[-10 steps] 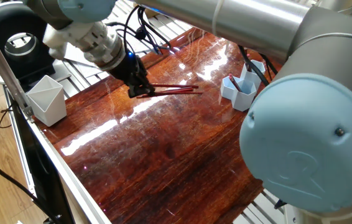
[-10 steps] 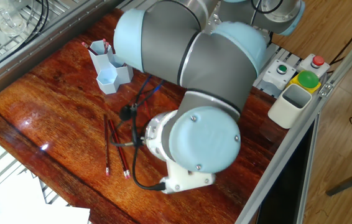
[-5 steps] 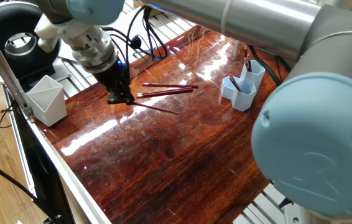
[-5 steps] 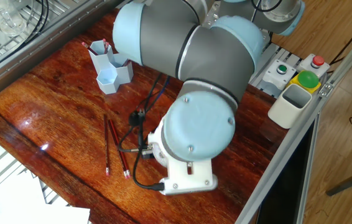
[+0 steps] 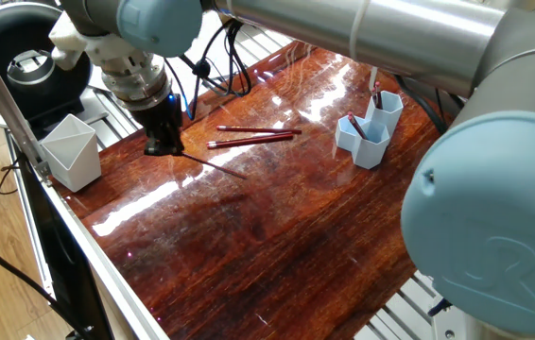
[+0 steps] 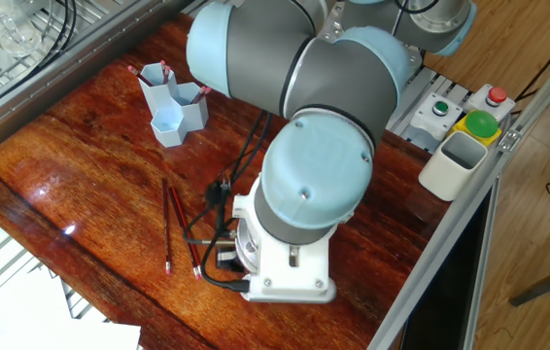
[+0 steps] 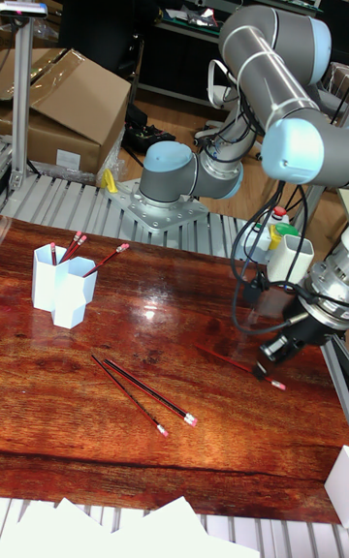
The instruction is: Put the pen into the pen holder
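My gripper (image 5: 163,148) is shut on the end of a dark red pen (image 5: 215,168) that slants low over the wood table, and in the tall fixed view the gripper (image 7: 265,370) pinches that pen (image 7: 228,360) near its eraser end. Three more red pens (image 5: 251,135) lie side by side on the table, apart from the held one, also visible as pens (image 7: 141,391). The light blue pen holder (image 5: 367,133) stands at the far side with pens sticking out of it, well away from the gripper. In the other fixed view the arm hides the gripper.
A pale grey-white angular cup (image 5: 71,151) stands at the table's edge close to the gripper. Black cables (image 5: 213,57) trail behind it. A button box (image 6: 469,112) and a white bin (image 6: 453,163) sit off the table edge (image 5: 107,274).
The gripper closed on one of four pens lying together, then carried it away from the other three toward the grey-white cup. The arm's wrist swung along with it.
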`<state>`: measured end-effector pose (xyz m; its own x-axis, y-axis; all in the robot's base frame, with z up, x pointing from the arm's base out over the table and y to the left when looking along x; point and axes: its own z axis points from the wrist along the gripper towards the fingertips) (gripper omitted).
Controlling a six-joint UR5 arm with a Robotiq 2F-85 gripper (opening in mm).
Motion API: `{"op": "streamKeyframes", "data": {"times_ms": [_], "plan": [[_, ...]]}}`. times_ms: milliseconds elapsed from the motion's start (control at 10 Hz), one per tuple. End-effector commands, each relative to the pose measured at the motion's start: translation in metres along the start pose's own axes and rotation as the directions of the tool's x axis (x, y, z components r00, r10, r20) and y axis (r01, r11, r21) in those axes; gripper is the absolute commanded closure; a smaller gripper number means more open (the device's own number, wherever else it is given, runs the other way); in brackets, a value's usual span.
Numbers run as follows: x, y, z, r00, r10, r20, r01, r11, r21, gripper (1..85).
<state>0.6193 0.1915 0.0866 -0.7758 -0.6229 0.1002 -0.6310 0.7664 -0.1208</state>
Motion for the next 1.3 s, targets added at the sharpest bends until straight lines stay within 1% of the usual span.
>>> {"op": "streamKeyframes", "data": {"times_ms": [0,100,200,300,400,500,600,700,800,900,1000,1100,1200], "plan": [[0.000,0.015,-0.002,0.999,-0.033,0.004,0.034,0.998,-0.061,84.7],[0.006,0.019,-0.002,0.999,-0.047,-0.018,0.045,0.996,-0.077,84.7],[0.008,0.019,-0.002,0.998,-0.055,-0.026,0.053,0.996,-0.079,84.7],[0.007,0.014,-0.002,0.998,-0.057,-0.021,0.056,0.997,-0.058,84.7],[-0.006,0.015,-0.002,0.999,-0.037,0.029,0.039,0.997,-0.060,84.7],[-0.004,0.002,-0.001,0.999,-0.037,0.019,0.038,0.999,-0.010,84.7],[-0.001,0.000,-0.001,1.000,-0.024,0.006,0.024,1.000,-0.005,84.7],[0.000,-0.001,-0.001,1.000,-0.025,0.002,0.025,1.000,0.000,84.7],[-0.008,0.002,-0.001,0.999,-0.031,0.033,0.031,0.999,-0.010,84.7],[-0.015,0.009,-0.002,0.997,-0.037,0.062,0.039,0.999,-0.035,84.7],[-0.004,0.013,-0.026,0.997,-0.065,0.031,0.067,0.996,-0.065,84.7],[0.013,0.016,-0.063,0.995,-0.097,0.017,0.098,0.990,-0.098,84.7],[0.033,0.016,-0.099,0.990,-0.143,0.016,0.144,0.983,-0.117,84.7]]}}
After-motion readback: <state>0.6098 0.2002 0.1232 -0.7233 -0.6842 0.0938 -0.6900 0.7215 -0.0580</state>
